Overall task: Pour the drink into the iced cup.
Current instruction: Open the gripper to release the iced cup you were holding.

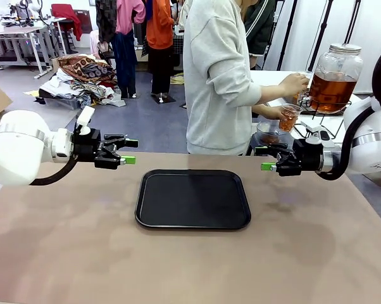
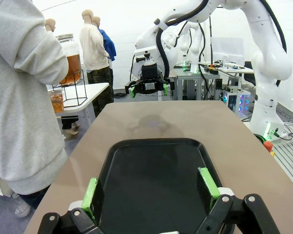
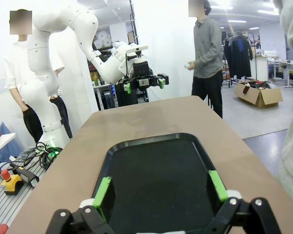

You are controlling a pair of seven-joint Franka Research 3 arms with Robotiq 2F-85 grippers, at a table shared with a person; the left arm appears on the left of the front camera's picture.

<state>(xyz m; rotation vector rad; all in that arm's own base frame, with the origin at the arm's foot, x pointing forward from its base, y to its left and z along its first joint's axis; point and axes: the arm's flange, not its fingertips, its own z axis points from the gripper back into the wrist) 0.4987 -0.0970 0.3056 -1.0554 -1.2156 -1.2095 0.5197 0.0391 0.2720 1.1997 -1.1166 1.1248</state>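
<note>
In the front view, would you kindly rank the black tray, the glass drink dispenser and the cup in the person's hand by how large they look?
1. black tray, nearest the camera.
2. glass drink dispenser, farther off.
3. cup, beside the dispenser, plainly smallest.

Two glossy white arms, rounded joint housings, showing black cable looping off each wrist. Left gripper [image 1: 128, 152] and right gripper [image 1: 261, 158] both wearing black finger linkages with green pads (silver screws visible on knuckles in wrist views). Person [image 1: 219, 76] wearing a light grey sweatshirt, loose long sleeves.
</note>
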